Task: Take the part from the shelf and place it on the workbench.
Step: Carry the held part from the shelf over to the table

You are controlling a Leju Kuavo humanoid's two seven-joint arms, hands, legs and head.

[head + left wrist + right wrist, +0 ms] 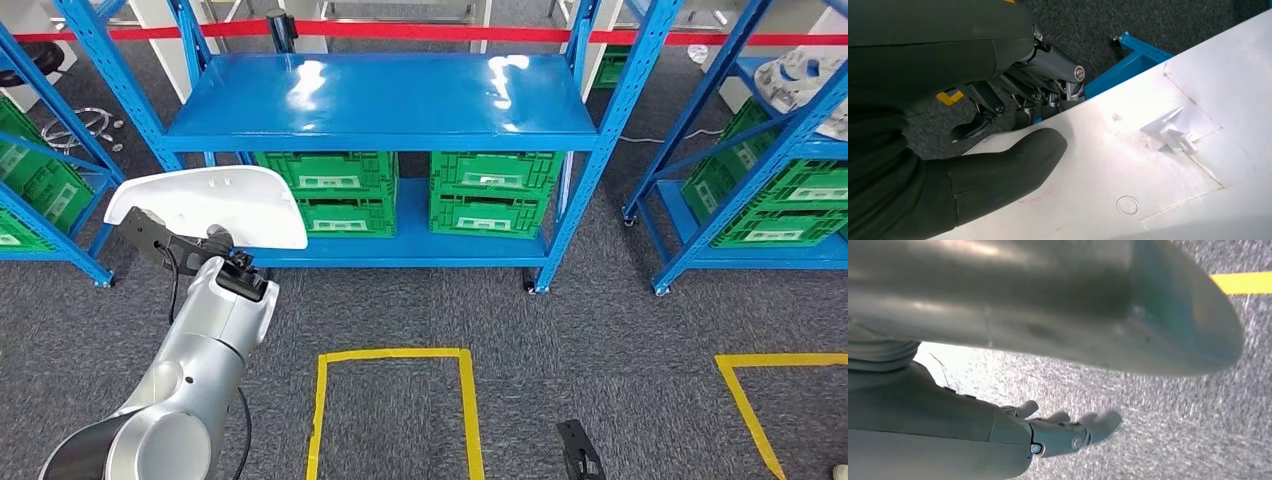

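The left hand holds the white part in front of the blue shelf, off its top board. The left wrist view adds the grip: the thumb presses on the panel's face, the darker fingers curl behind its edge. The right hand hangs over grey carpet, fingers loosely extended, holding nothing. The labels on the green crates under the shelf are too small to read.

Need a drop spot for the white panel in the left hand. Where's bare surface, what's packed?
Free: the top shelf of the middle blue rack is bare between its uprights. Carpet inside the yellow tape square is also open. Crowded: the lower shelf, packed with green crates. The left hand holds the white panel.
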